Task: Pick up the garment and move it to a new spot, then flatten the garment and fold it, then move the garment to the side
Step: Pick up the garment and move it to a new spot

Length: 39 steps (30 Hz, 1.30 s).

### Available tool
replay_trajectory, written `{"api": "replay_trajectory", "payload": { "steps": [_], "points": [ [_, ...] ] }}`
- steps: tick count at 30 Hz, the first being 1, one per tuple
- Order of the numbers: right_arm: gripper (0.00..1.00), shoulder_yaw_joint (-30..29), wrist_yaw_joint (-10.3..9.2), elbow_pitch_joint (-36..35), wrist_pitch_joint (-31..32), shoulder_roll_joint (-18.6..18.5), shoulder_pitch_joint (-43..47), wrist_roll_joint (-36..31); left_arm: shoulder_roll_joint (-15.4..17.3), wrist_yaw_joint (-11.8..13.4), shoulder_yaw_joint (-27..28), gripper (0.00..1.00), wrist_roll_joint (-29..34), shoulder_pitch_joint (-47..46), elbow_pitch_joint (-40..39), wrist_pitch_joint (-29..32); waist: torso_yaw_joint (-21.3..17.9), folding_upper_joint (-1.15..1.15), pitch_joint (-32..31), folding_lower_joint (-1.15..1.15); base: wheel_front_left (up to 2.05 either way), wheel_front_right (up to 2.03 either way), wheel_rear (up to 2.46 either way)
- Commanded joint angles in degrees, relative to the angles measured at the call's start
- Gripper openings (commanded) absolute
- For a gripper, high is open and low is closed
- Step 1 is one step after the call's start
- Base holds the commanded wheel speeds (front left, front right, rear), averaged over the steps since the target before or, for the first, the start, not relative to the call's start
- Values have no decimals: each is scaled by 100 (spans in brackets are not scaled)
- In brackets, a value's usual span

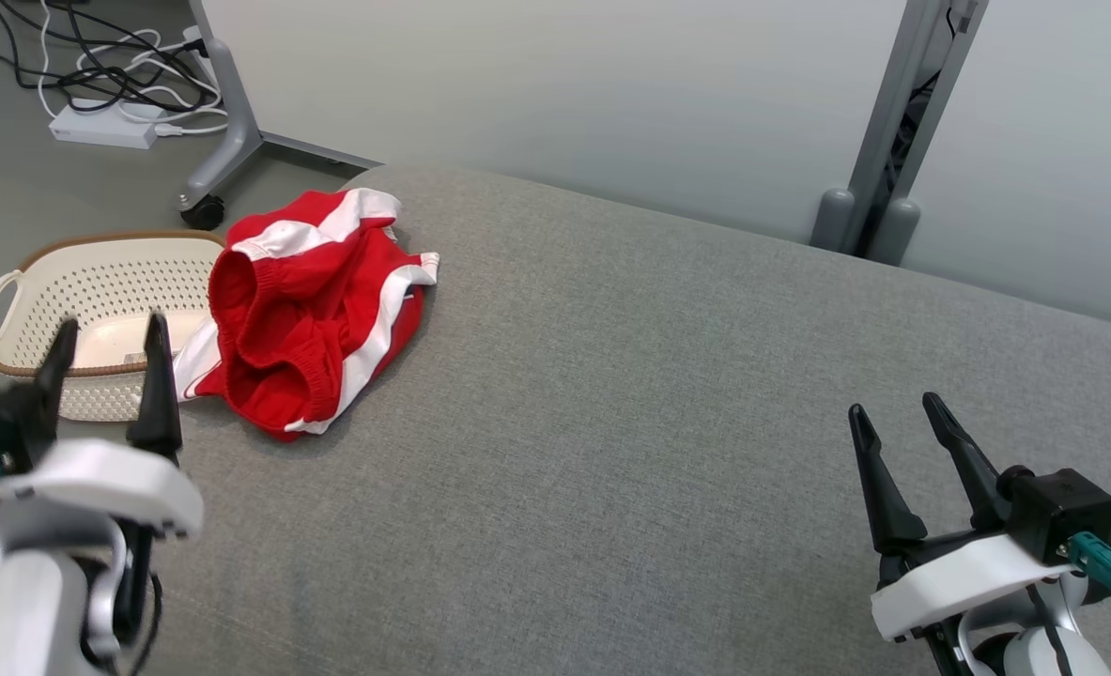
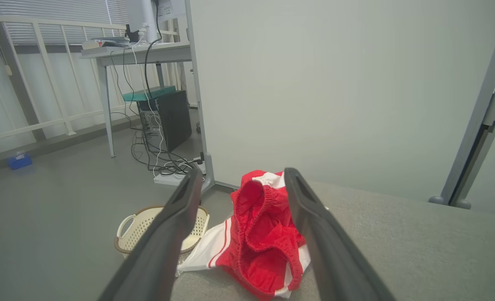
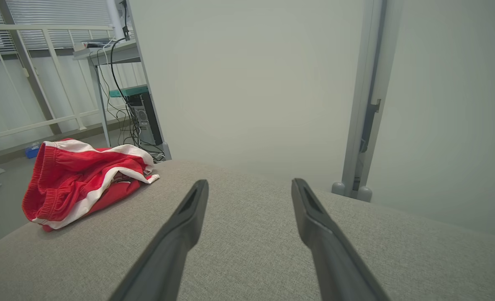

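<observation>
The garment is a crumpled pair of red shorts with white stripes, lying at the far left edge of the grey padded surface, one white corner hanging over the edge. My left gripper stands open at the lower left, in front of the basket and just left of the garment, touching nothing. In the left wrist view the garment lies ahead between the open fingers. My right gripper is open at the lower right, far from the garment, with nothing between its fingers.
A cream perforated basket with a brown rim stands on the floor beside the surface's left edge. Behind are a pale partition on a grey wheeled foot, cables and a white power strip.
</observation>
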Motion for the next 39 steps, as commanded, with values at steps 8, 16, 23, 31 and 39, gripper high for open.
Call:
{"api": "replay_trajectory", "payload": {
  "steps": [8,16,23,31,39],
  "points": [
    [100,163,3,24,27,-20,-239,-122,426,-615,-128,100,-293,-1780,1429,912,-495,0,360,0,0,0,0],
    [100,342,3,83,59,-55,-416,-90,473,-996,-127,100,-607,-2595,3175,1342,-1064,0,781,0,0,0,0],
    [100,415,3,75,80,-127,-613,-90,592,-1153,36,100,-885,-3106,4403,1318,-1447,0,1120,0,0,0,0],
    [100,424,3,109,21,-168,-727,-109,878,-1275,167,0,-993,-3453,5138,762,-1622,0,1244,0,0,0,0],
    [100,235,3,115,4,-164,-626,-186,971,-1333,19,0,-800,-3818,4982,-154,-1457,0,1007,0,0,0,0]
  ]
}}
